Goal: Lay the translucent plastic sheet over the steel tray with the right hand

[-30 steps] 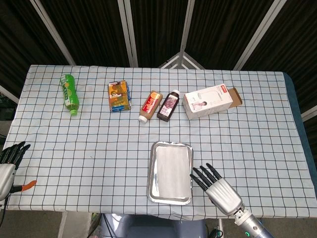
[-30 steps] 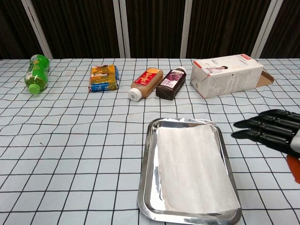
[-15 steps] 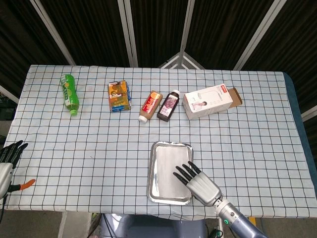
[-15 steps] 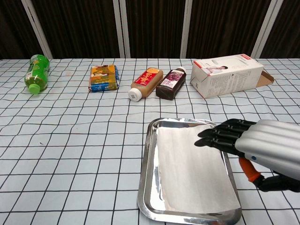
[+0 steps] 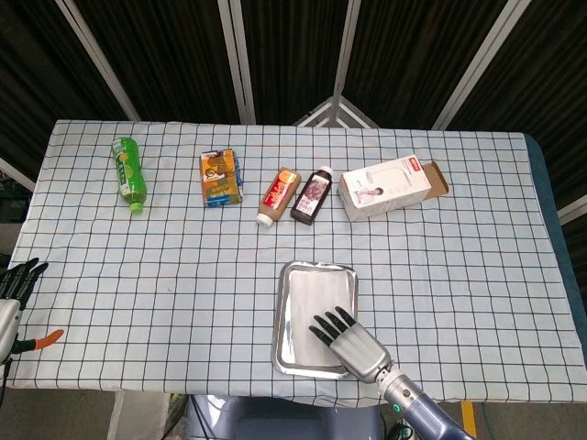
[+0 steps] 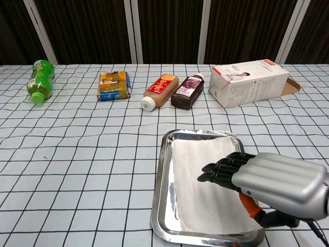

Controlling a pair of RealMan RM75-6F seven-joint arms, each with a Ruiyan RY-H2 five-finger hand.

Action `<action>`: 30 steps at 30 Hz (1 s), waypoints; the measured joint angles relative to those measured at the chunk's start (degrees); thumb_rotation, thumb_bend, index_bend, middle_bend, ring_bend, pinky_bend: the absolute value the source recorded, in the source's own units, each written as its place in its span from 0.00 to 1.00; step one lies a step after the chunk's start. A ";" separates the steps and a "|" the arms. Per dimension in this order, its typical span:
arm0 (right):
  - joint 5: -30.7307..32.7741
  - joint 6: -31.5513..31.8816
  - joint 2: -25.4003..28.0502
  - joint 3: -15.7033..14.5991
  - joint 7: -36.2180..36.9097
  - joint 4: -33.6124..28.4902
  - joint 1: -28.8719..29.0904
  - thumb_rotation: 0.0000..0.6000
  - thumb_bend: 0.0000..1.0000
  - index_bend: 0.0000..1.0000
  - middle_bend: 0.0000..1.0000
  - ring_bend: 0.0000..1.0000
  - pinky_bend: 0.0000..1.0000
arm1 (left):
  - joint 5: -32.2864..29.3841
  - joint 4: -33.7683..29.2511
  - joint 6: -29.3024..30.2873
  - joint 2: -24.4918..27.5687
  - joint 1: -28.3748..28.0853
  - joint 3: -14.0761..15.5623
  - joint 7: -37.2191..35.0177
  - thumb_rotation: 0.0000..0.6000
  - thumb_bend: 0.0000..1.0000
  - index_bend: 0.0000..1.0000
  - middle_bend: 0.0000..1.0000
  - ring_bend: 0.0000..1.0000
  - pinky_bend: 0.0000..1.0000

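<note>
While the translucent plastic sheet (image 6: 208,185) lies flat inside the steel tray (image 6: 163,170), covering most of its floor, the right hand (image 6: 267,180) is spread over the sheet's right half with its back upward. Its fingers (image 6: 222,168) are extended and slightly apart, pointing toward the tray's far left corner, and they hold nothing; whether their tips touch the sheet cannot be told. From the head view the same right hand (image 5: 353,341) covers the tray's (image 5: 286,312) near right corner, its dark fingers (image 5: 330,324) reaching onto the pale sheet (image 5: 312,307). The tray sits close to the near edge of the table (image 5: 440,275), a little right of the middle, on a checked cloth.

The left hand (image 5: 11,293) shows only in the head view, just off the table's near left corner, with dark fingers straight and apart, empty.

Along the far part of the table several things lie in a row. A green bottle (image 5: 129,171) lies on its side toward the far left corner. Next comes a small orange and blue carton (image 5: 221,178), then a brown bottle (image 5: 279,195) and a dark bottle (image 5: 313,195) lying side by side, nearly touching. A white box (image 5: 390,186) with an open flap lies just beside them, toward the right edge.
</note>
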 measured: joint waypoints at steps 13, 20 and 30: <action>7.43 1.19 -1.93 -1.49 -4.76 1.04 1.87 1.00 1.00 0.00 0.03 0.00 0.00 | 0.27 -0.03 0.27 -0.02 0.06 0.04 -0.04 1.00 0.00 0.00 0.00 0.00 0.00; 10.89 2.44 -2.54 -2.31 -6.39 0.70 2.69 1.00 1.00 0.00 0.03 0.00 0.00 | 0.37 0.03 0.65 -0.18 0.14 -0.08 -0.09 1.00 0.00 0.00 0.00 0.00 0.00; 14.88 5.14 -4.26 -3.31 -8.17 -0.80 3.40 1.00 1.00 0.00 0.03 0.00 0.00 | 0.79 0.15 1.05 -0.17 0.24 -0.05 -0.50 1.00 0.00 0.00 0.00 0.00 0.00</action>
